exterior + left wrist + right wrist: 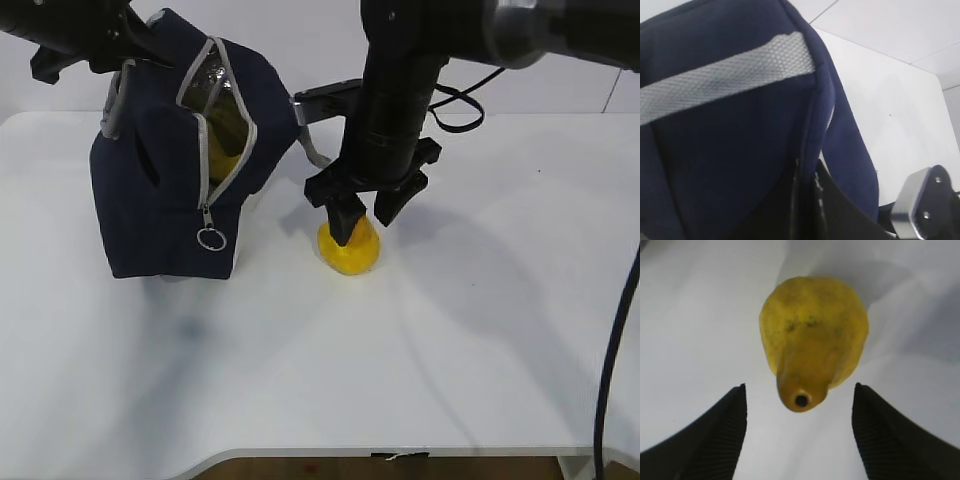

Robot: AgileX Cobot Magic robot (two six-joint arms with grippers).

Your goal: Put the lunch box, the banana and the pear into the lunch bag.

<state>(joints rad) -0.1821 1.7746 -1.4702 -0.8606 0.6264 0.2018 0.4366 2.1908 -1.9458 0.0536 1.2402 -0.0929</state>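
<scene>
left gripper jaws hidden behind lunch bag, bag contents unclear, pear partly behind finger

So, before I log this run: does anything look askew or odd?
Only the lunch bag: it leans, its top pulled up and left by the left arm, zipper gaping. The pear lies intact on the table under the open right gripper.

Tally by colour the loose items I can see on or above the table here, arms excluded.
Navy blue: 1, the lunch bag, unzipped and held up at its top by the left gripper.
Yellow: 2, the pear on the table between the open fingers of the right gripper, and something yellow-green inside the bag opening, too hidden to name.
Total: 3
</scene>
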